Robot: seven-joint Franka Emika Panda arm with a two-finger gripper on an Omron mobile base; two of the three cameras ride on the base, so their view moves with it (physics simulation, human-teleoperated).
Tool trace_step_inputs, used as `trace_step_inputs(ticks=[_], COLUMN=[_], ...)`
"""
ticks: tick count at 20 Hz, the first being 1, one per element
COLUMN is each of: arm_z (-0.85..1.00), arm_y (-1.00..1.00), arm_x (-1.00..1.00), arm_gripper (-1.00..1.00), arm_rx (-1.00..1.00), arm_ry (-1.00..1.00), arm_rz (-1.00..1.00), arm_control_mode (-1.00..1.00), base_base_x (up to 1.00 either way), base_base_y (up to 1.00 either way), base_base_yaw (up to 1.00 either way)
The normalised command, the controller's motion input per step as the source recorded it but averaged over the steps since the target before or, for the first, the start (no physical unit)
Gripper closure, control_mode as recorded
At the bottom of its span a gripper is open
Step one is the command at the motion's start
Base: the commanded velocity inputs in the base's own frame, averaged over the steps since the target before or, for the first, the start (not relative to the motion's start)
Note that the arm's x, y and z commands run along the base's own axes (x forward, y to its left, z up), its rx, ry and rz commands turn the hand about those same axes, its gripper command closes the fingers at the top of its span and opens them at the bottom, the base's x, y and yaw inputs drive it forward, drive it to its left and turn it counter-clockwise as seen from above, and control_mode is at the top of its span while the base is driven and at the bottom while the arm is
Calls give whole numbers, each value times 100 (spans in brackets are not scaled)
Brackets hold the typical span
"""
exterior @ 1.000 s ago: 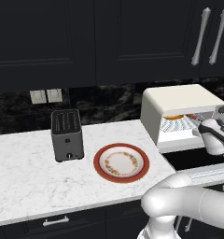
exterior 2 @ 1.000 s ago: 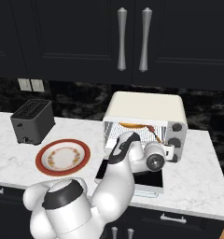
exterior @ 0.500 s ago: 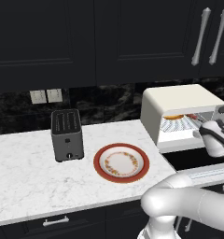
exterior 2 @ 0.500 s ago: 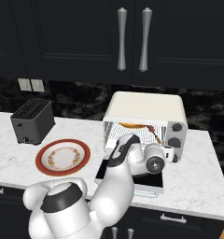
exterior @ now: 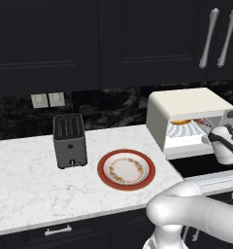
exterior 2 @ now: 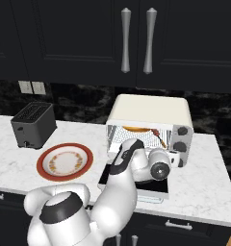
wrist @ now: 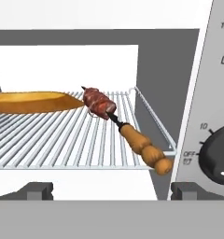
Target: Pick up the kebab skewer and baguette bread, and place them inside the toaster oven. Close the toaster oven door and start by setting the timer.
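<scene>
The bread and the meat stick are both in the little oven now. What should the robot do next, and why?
Probably back its open fingers out and reach for the toaster oven door. The baguette bread and kebab skewer both lie on the wire rack inside the toaster oven, nothing is held, and the door hangs open.

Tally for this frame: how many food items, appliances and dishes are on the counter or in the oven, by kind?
Food on the oven rack: 2, the baguette bread and the kebab skewer.
Appliances: 2, the toaster oven and the slot toaster.
Dishes: 1, the red-rimmed plate, with nothing on it.
Total: 5.
</scene>
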Motion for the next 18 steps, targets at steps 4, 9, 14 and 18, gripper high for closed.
trace_step_inputs(ticks=[4,9,14,18], arm_z=[9,0,8,22], arm_y=[0,1,8,6], arm_x=[3,-3,-17,-2], arm_gripper=[-100,-100,-100,-100], arm_rx=[0,0,0,0], arm_ry=[0,0,-6,-11], arm_rz=[0,0,0,0], arm_control_mode=[-100,-100,-100,-100], base_base_x=[0,0,0,0], base_base_y=[0,0,0,0], base_base_yaw=[0,0,0,0])
